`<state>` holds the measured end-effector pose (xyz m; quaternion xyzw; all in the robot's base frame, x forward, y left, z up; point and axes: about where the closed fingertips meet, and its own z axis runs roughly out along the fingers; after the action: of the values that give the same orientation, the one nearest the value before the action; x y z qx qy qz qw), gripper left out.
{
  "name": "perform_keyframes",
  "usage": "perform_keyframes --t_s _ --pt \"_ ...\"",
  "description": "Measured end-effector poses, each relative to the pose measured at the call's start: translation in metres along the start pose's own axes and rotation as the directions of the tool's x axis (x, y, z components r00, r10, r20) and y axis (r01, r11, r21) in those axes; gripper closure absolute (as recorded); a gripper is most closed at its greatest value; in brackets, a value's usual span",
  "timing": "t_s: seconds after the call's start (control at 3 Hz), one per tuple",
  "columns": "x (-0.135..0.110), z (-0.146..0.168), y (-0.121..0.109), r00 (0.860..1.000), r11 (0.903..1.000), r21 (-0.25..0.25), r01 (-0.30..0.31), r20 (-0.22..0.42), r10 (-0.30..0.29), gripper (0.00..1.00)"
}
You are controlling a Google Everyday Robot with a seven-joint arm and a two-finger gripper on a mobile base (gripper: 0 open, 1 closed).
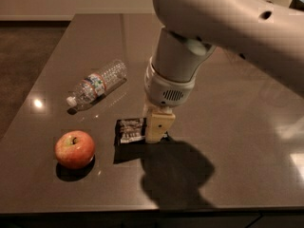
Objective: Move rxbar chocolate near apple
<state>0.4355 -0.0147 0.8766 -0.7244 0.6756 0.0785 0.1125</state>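
Observation:
The rxbar chocolate (131, 129), a flat black wrapper with pale lettering, hangs just above the table and casts a shadow below it. My gripper (156, 133) is at the bar's right end and shut on it; one beige finger (159, 123) shows, and the arm covers the rest. The apple (74, 149), red with yellowish patches, sits on the table to the left of the bar and slightly nearer the front, about a bar's length away.
A clear plastic water bottle (96, 86) lies on its side behind the apple and left of the arm. The dark table (237, 127) ends at a front edge just below the apple. The arm's shadow falls right of the bar.

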Motion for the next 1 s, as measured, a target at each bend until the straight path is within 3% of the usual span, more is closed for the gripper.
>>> perform_keyframes --t_s 0.33,1.0 --pt "0.000 0.016 0.008 1.000 0.9997 -0.021 -0.016 -0.018 0.015 1.00" --pt "-0.008 0.036 0.023 1.000 0.9967 -0.076 -0.029 -0.012 0.028 0.59"
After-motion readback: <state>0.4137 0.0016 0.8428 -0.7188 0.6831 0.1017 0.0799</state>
